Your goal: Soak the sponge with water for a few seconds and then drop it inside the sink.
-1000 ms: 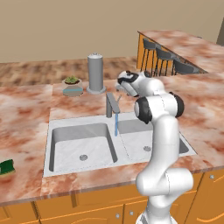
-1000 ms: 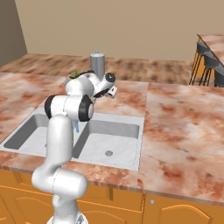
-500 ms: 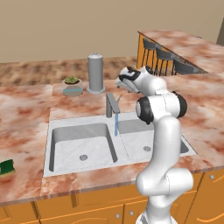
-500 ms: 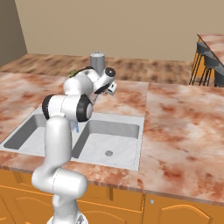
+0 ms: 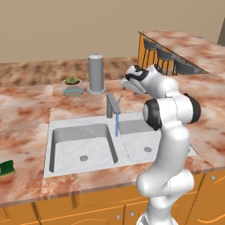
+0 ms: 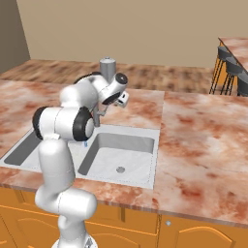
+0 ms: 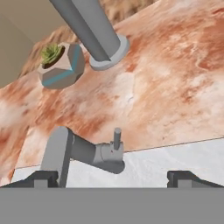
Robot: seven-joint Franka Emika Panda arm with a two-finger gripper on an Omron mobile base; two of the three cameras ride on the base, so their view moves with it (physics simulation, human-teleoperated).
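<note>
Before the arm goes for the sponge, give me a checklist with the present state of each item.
1. Water running from the faucet: ok, a thin blue stream falls at the divider between the two bowls.
2. Pincer open and empty: ok, the tips stand wide apart with nothing between them.
3. Sponge located: ok, it lies flat on the counter left of the sink.
4. Sponge close to the pincer: not ok, the pincer hovers behind the faucet, across the sink from it.
5. Sink bowls free: ok, both drains show.
</note>
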